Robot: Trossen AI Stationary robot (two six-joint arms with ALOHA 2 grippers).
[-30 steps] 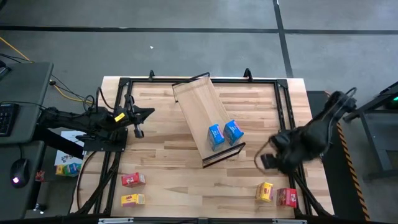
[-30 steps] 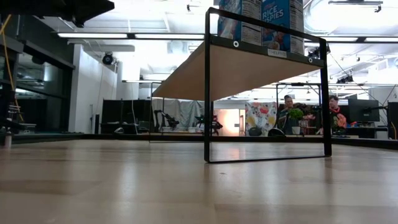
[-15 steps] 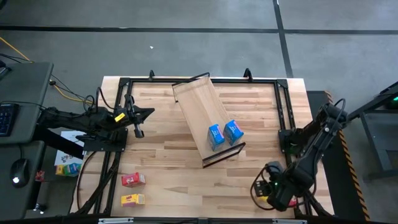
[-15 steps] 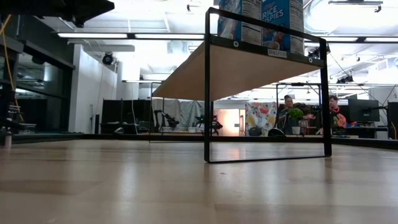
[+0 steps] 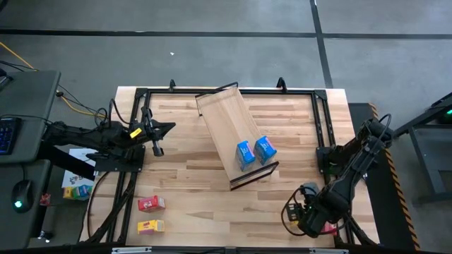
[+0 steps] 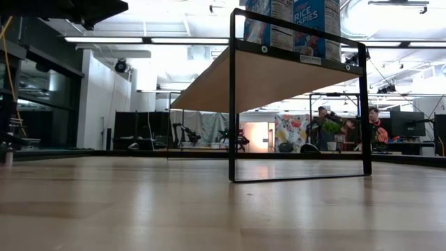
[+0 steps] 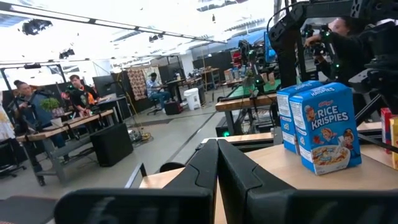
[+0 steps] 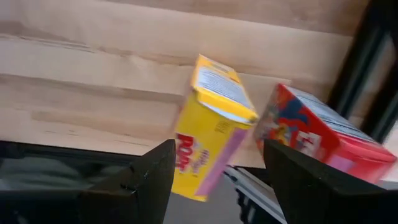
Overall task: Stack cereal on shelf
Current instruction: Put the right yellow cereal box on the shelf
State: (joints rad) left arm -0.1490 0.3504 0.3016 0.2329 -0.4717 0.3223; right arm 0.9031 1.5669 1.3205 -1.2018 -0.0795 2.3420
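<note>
The shelf (image 5: pixel 229 130) lies slantwise mid-table, and two blue cereal boxes (image 5: pixel 255 152) stand upright on its near end. The low view shows them too (image 6: pixel 310 17), and so does the left wrist view (image 7: pixel 326 127). My right gripper (image 5: pixel 302 216) points down at the near right corner, open. In its wrist view its fingers (image 8: pixel 146 177) stand on either side of an upright yellow cereal box (image 8: pixel 211 130), apart from it. A red box (image 8: pixel 317 134) sits right beside the yellow one. My left gripper (image 5: pixel 158 138) waits shut at the table's left, level, holding nothing.
A red box (image 5: pixel 150 204) and a yellow box (image 5: pixel 150 226) lie at the table's near left. Dark frame rails (image 5: pixel 326 120) run along the table's edges; one passes close to the red box (image 8: pixel 367 68). People sit in the room beyond (image 6: pixel 373 122).
My right gripper has swung toward the table's near edge and come down over the yellow and red boxes at the near right, turning a little as it went. It now covers them in the high view. Its jaws stayed open.
</note>
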